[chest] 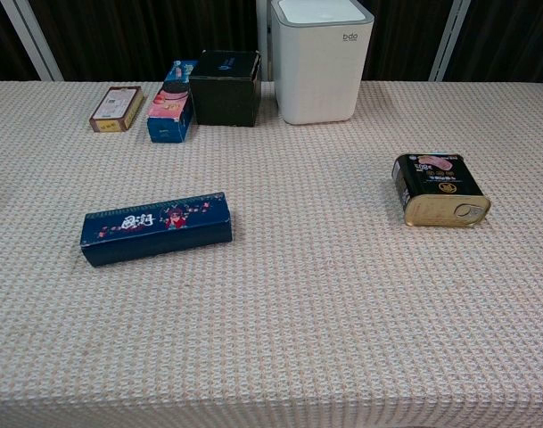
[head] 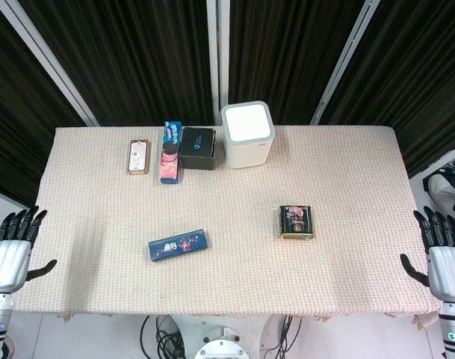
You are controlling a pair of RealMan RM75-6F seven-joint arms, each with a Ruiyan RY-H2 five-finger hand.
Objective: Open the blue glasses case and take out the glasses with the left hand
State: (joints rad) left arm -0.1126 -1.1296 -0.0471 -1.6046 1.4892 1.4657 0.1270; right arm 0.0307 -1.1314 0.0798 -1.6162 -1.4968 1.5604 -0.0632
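Blue glasses case (head: 177, 245) is lying closed and flat on the tabletop (head: 347, 179), in the near-left part of the woven cloth, its long side running roughly left to right and tilted slightly, with open cloth all around it. I am keeping both arms parked off the tabletop's edges: the left hand (head: 14, 250) is hanging beside the left edge with its fingers spread and nothing in it, and the right hand (head: 440, 247) is mirroring it at the right edge, fingers likewise apart and empty. The chest view is showing neither hand, only the case (chest: 155, 228) with its patterned lid facing up and no gap that I can see along the front seam.

I am reading the layout as favouring the left arm: the case is sitting on that arm's side, well apart from the gold-rimmed tin (head: 296, 222) lying further right. At the back a white bin (head: 247, 134), a black box (head: 198, 148), a small blue carton (head: 169, 152) and a tan packet (head: 138, 156) are standing in a row, well clear of the case.

In my judgement nothing of the task is done yet. The lid looks hinged along one long edge, though I cannot tell which, so I am expecting to need one hand steadying the case while the left one is lifting the lid.
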